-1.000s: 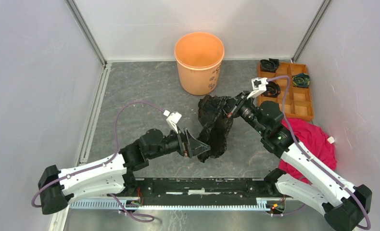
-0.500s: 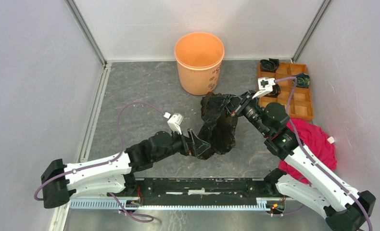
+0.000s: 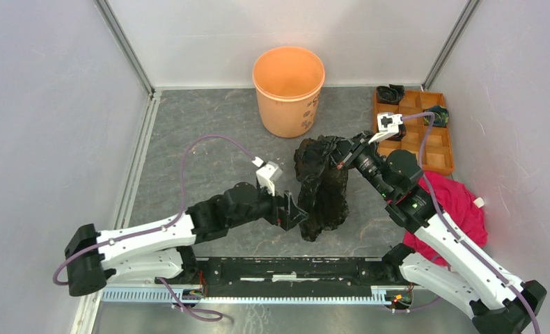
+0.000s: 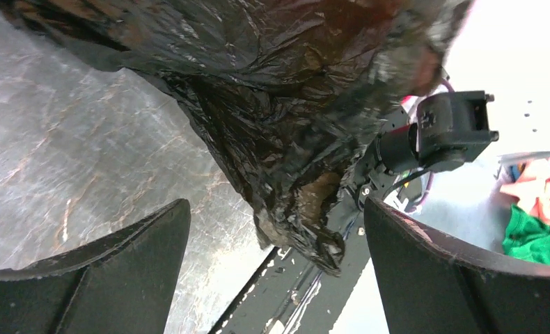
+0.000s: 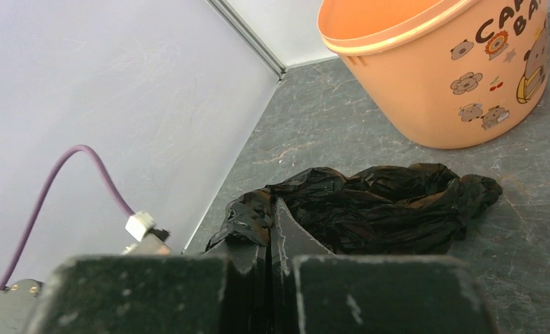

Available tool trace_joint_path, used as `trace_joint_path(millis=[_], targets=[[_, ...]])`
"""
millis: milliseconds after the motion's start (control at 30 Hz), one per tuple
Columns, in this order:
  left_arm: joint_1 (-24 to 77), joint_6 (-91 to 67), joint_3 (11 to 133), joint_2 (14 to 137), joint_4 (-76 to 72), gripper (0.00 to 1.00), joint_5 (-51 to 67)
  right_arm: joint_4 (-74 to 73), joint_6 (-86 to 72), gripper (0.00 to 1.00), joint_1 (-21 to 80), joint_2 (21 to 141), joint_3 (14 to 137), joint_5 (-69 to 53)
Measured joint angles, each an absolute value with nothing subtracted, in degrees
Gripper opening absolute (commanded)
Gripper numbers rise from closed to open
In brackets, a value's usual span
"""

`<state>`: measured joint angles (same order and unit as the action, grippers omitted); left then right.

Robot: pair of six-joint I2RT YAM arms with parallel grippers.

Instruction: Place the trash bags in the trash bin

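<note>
Top external | trash bin (image 3: 287, 120) upright | trash bags (image 3: 322, 189) outside, pinched by right claw (image 3: 340, 158) | left claw (image 3: 299, 211) spread

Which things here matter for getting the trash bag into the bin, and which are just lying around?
For the job: black trash bag; orange bin; right tool, shut on the bag; left tool, open near it.
Lying about: compartment tray; small black rolls in it; pink-red cloth.
</note>
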<state>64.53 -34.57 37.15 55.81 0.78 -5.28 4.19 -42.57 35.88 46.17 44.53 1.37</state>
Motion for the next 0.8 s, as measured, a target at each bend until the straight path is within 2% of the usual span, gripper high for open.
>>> trace_joint_path(millis=[67,133,400,500,533,700,800], targets=[[64.4,-33.4,37.1,59.2,-1.7,0.96,-2.4,3.7,-42.3,0.01,35.9,45.9,44.8,1.6],[64.1,-33.0,37.1,61.4,-4.2,0.87,0.1,3.1,-42.0,0.01,35.9,45.7,45.2,1.8],[63.3,-32.8,39.7,68.4,-11.2,0.23,3.6,0.7,-40.5,0.01,35.9,44.3,46.2,3.4],[62.8,-32.5,40.9,67.5,-10.3,0.05,2.0,-0.6,-39.2,0.01,35.9,43.4,46.3,4.4],[62.5,-32.3,41.3,66.8,-9.4,0.02,1.2,-1.5,-38.5,0.01,35.9,43.1,46.5,4.9],[61.6,-29.0,47.6,60.6,0.8,0.02,-4.4,-8.0,-29.9,0.01,35.9,41.9,50.8,9.3],[61.6,-25.9,57.1,57.4,8.9,0.02,-8.2,-11.6,-22.0,0.01,35.9,41.5,56.7,12.3]])
